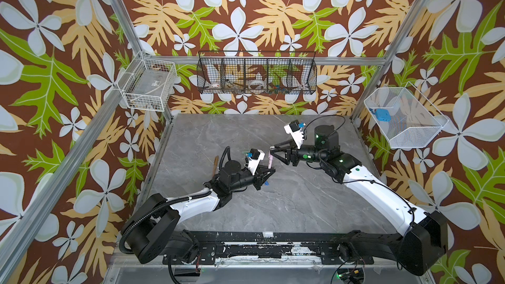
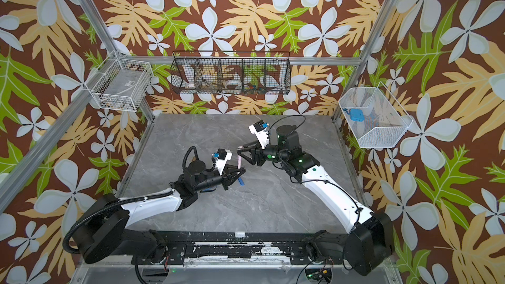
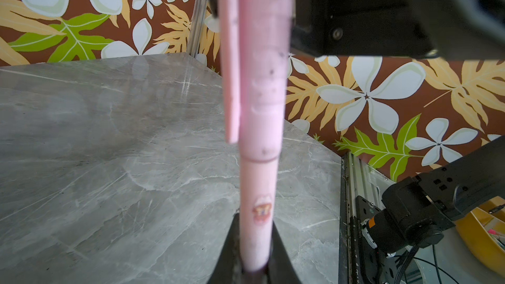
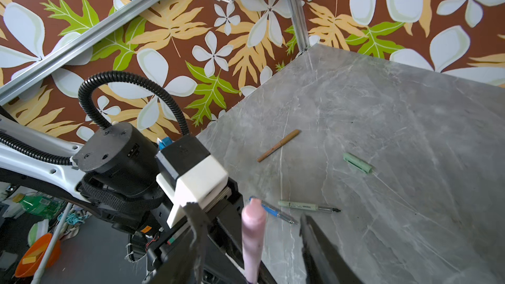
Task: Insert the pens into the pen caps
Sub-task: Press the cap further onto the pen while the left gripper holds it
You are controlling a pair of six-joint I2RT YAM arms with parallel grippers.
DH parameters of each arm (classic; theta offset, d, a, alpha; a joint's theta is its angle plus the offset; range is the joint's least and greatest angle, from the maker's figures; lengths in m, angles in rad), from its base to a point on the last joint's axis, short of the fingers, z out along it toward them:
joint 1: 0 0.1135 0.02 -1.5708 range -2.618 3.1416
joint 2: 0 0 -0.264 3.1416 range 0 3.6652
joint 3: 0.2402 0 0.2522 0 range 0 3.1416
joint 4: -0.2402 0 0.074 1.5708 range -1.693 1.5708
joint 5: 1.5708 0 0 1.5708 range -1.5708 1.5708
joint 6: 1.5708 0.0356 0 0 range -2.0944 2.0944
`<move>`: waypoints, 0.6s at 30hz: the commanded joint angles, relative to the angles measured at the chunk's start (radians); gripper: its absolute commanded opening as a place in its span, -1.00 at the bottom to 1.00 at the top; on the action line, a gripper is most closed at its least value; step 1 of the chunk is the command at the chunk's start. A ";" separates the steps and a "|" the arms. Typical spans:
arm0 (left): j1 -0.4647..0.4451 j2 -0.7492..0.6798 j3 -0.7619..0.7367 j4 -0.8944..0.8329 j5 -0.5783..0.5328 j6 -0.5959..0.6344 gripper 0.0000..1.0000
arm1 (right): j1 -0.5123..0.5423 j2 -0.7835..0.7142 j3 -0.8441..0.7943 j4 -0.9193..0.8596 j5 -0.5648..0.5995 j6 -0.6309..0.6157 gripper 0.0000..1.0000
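While left gripper [image 3: 255, 258] clamps pink pen [image 3: 257, 187], its cap [image 4: 252, 230] sits between right gripper's [image 4: 251, 217] parted fingers.

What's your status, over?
Left gripper shut on pink pen, pink cap on it. Right gripper open, jaws either side of cap. Blue pen, green pen uncapped on table; nothing blocking.

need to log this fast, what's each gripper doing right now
left gripper: closed on the thin pale pink pen, its stubby pink cap on
right gripper: open, holding nothing
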 commanded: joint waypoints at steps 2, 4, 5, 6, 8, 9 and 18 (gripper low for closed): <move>-0.002 0.012 0.016 0.060 0.025 -0.010 -1.00 | 0.003 -0.003 -0.022 0.076 -0.043 0.021 -0.05; -0.002 0.018 0.016 0.068 0.027 -0.013 -1.00 | 0.001 -0.008 -0.036 0.103 -0.042 0.031 -0.19; -0.002 0.021 0.017 0.072 0.028 -0.014 -1.00 | 0.002 -0.011 -0.039 0.111 -0.040 0.034 -0.25; -0.002 0.025 0.018 0.074 0.030 -0.015 -1.00 | 0.001 -0.009 -0.039 0.117 -0.041 0.035 -0.32; -0.002 0.030 0.021 0.074 0.031 -0.016 -1.00 | 0.001 -0.005 -0.038 0.126 -0.045 0.040 -0.46; -0.002 0.033 0.022 0.074 0.032 -0.017 -1.00 | 0.001 0.000 -0.038 0.130 -0.049 0.044 -0.51; 0.001 0.038 0.044 0.137 -0.010 -0.041 -1.00 | 0.003 0.017 -0.049 0.121 -0.080 0.047 -1.00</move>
